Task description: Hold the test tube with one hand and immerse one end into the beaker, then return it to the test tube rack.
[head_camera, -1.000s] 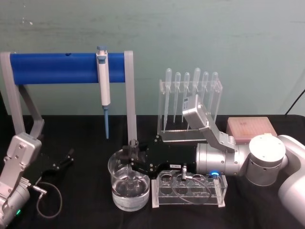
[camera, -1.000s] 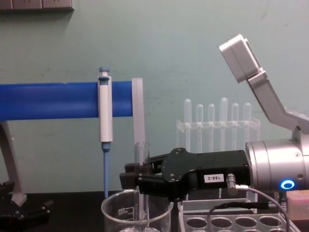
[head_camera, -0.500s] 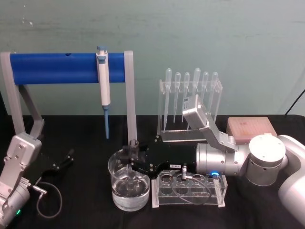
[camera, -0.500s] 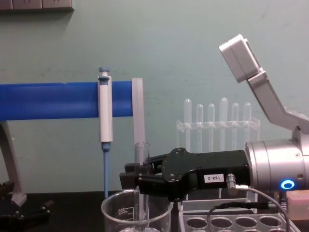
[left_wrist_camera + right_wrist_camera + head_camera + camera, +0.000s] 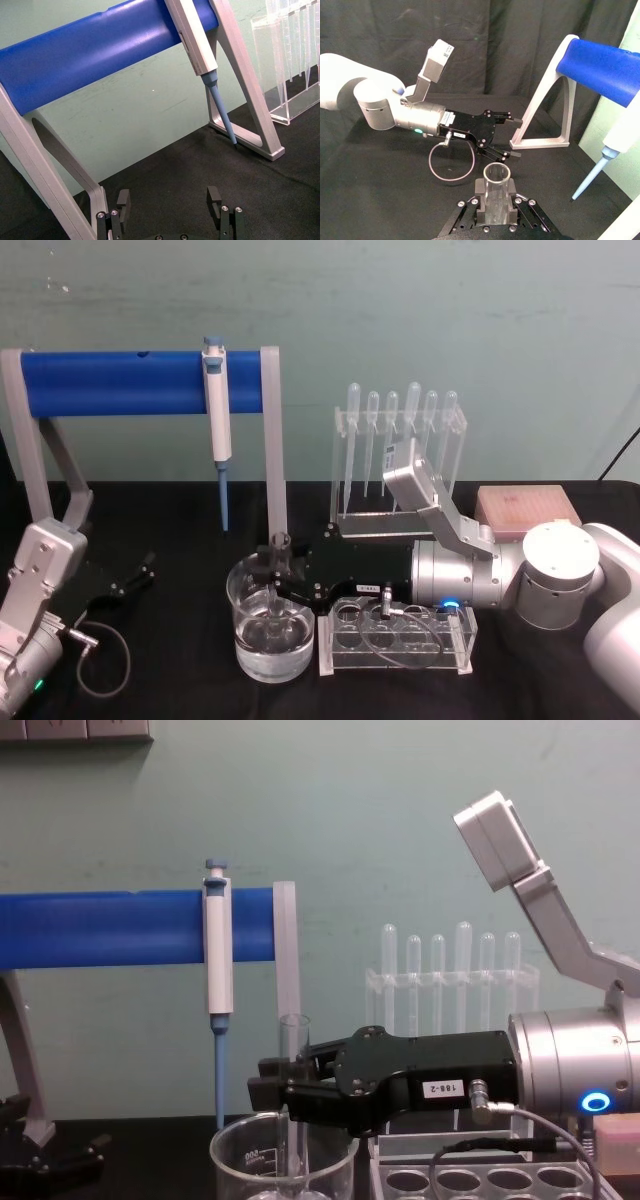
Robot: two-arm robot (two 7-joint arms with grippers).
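Observation:
The test tube [image 5: 281, 540] stands upright with my right gripper [image 5: 278, 570] shut on its middle. Its lower end dips inside the wide glass beaker [image 5: 262, 660] at the table's front centre. In the chest view the tube's flared rim [image 5: 294, 1022] rises above the black fingers, and the beaker wall [image 5: 240, 1160] stands below them. In the right wrist view the tube [image 5: 497, 187] sits clamped between the jaws. My left gripper [image 5: 135, 575] rests open at the left of the table, away from the beaker, and its parted fingers [image 5: 215, 197] hold nothing.
A clear tube rack [image 5: 400, 635] sits right of the beaker, under my right wrist. Behind stand a blue-barred stand [image 5: 140, 380] with a hanging pipettor [image 5: 217, 420], a pipette rack [image 5: 400, 440] and a pink box [image 5: 525, 508].

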